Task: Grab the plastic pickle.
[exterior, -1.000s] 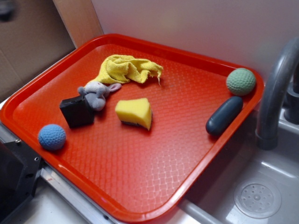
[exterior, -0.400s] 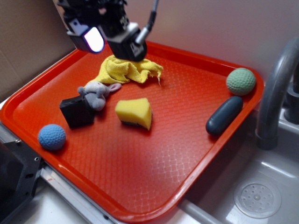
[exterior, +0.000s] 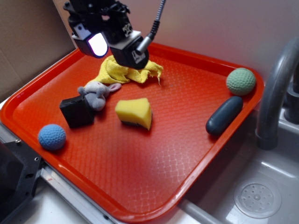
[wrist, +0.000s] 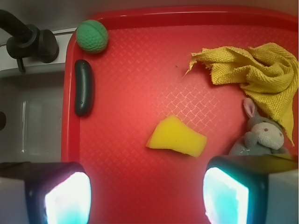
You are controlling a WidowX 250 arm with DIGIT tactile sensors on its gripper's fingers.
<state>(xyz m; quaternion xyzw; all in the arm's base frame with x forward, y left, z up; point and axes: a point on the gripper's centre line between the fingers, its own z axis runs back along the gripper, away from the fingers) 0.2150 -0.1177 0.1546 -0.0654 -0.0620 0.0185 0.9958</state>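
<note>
Moved lower since the earlier frame, the gripper (exterior: pixel 114 49) is seen raised over the yellow cloth (exterior: pixel 128 70), fingers spread, nothing held. Far right, the plastic pickle (exterior: pixel 224 115) lies against the tray (exterior: pixel 140 186) rim.

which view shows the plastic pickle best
The exterior view: the plastic pickle lies unobstructed by the tray's right rim, below the green ball. The wrist view shows it whole too, smaller, at the left rim.
</note>
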